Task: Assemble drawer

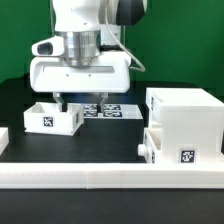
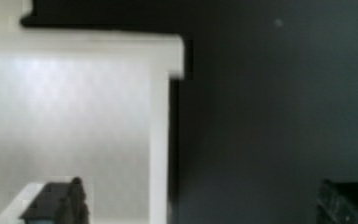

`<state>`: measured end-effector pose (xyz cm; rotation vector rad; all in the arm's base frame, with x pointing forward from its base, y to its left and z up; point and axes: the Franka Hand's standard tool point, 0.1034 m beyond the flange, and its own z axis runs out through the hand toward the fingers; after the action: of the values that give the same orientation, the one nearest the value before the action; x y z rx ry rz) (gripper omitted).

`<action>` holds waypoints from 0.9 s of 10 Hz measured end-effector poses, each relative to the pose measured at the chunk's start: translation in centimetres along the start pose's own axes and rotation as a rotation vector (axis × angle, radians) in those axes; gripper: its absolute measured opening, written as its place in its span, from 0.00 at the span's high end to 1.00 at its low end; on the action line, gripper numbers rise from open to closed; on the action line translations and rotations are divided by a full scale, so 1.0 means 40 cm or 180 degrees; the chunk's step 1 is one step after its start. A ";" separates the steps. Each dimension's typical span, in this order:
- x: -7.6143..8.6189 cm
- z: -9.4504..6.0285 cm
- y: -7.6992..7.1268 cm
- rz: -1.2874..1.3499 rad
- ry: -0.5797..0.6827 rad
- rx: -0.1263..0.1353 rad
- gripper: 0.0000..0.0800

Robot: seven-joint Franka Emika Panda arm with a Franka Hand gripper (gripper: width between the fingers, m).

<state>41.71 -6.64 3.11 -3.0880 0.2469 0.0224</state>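
Jaws spread wide over the edge of a drawer tray, gripping nothing.

My gripper hangs with its fingers far apart. One tip is over the white tray and the other over the bare black table. The wrist view is too blurred to tell whether that first tip touches the wall. The tray is a small open box with a black-and-white square tag on its front, and I can read no writing on it. Just behind my jaws lies the marker board. Well off to one side stands the large shell, tagged low on its face, with a smaller white piece against its corner. Farthest out runs a white rail.
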 end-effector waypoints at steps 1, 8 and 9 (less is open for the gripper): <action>0.008 -0.007 -0.003 -0.0010 0.0001 0.0001 0.19; -0.027 0.059 0.020 -0.0065 0.0027 0.0006 0.19; -0.026 0.064 0.019 -0.0080 0.0059 0.0002 0.19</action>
<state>40.53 -7.11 0.56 -3.0916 0.2089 -0.0073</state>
